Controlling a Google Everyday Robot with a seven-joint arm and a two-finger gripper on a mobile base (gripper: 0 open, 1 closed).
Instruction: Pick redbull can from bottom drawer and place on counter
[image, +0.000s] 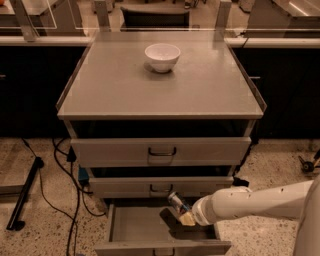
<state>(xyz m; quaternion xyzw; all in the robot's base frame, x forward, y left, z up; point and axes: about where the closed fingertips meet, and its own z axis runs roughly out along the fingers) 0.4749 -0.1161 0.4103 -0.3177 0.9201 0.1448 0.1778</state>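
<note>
Over the bottom drawer (135, 226) the hand (182, 212) seems clamped on the redbull can (175, 201); a white bowl (162, 56) sits on the grey counter (150, 95).

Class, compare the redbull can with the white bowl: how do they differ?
The redbull can is slim, dark and tilted; the white bowl is wide, pale and upright. The can sits in the gripper over the open bottom drawer; the bowl rests free on the counter. Both are round.
</note>
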